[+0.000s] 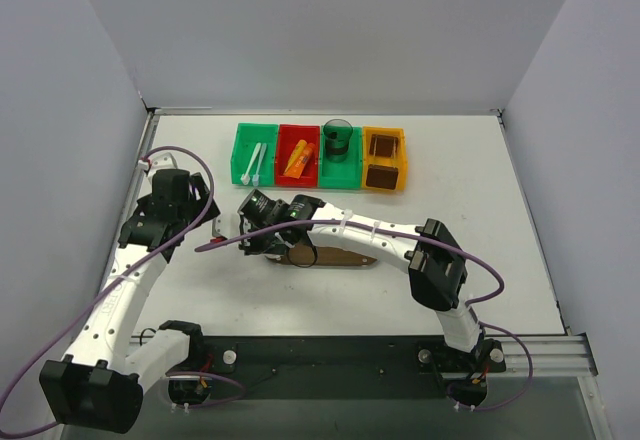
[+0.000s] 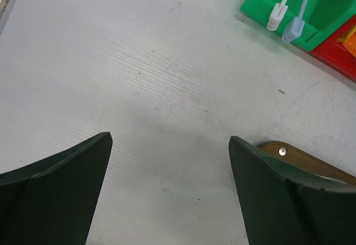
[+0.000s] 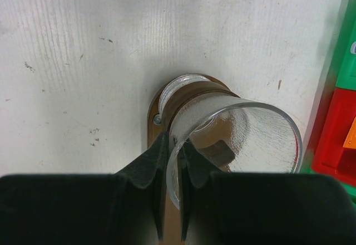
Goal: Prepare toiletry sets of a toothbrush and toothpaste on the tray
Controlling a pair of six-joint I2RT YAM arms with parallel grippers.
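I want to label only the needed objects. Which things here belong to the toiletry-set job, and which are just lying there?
For the job: toothbrushes, toothpaste tubes, tray, and probably the glass, held by the right gripper at the tray.
Lying about: green cup, brown blocks.

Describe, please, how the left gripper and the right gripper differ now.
The left gripper is open and empty; the right gripper is shut on the clear glass. The left gripper hangs over the table; the right gripper is at the tray. Both have dark fingers.
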